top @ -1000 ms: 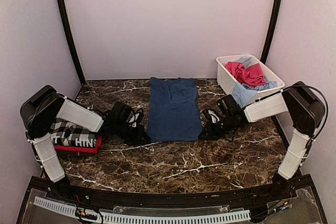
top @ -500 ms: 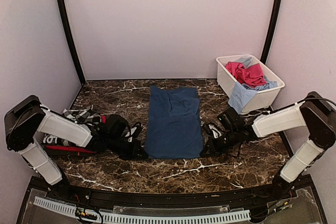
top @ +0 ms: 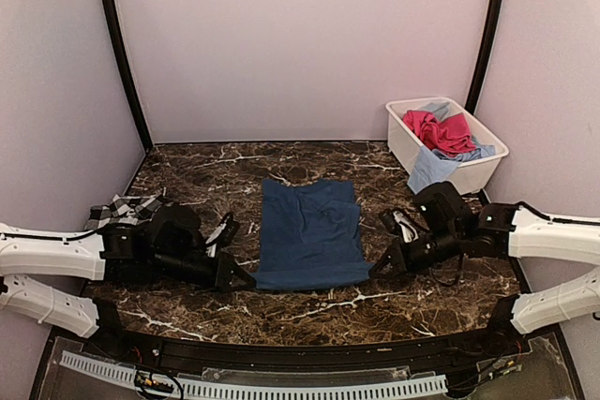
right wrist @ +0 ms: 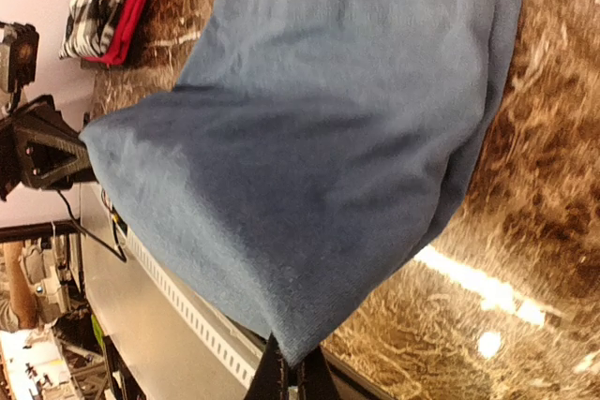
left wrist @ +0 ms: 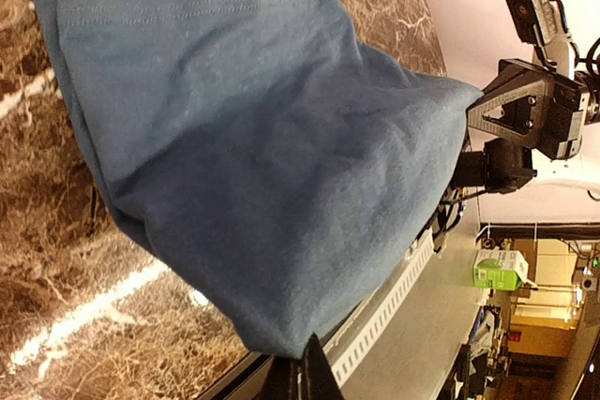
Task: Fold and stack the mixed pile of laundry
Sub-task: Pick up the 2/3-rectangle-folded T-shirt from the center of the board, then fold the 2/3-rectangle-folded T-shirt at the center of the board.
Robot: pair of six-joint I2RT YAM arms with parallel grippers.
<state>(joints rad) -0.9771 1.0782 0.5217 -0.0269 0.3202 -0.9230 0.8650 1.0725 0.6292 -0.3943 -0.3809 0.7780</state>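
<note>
At the near edge of the marble table (top: 309, 314), the left gripper (top: 240, 278) has its jaws pressed together on the near left corner of the navy blue tee (top: 309, 231). In the left wrist view the cloth comes to a point right at the closed tips. The right gripper (top: 381, 267) is clamped the same way on the near right corner, and in its own wrist view the fabric gathers to a point between its fingers. Between the two sets of jaws the tee's near hem runs as a loose, slightly sagging edge, raised a little off the marble at both pinched corners. Beyond the jaws the rest of the tee lies flat on the table, reaching away toward the back wall, with a few soft creases across its middle. To the outer side of the left jaws and a little farther back, partly hidden behind the left arm, lies the black-and-white checked garment (top: 122, 208). The right wrist view shows it lying on top of the red tee (right wrist: 134, 7). Well beyond the right jaws, in the far right corner, stands the white tub (top: 492, 162). A pink piece (top: 441, 130) is heaped inside it, and a light blue piece (top: 429, 168) hangs over its near wall.
</note>
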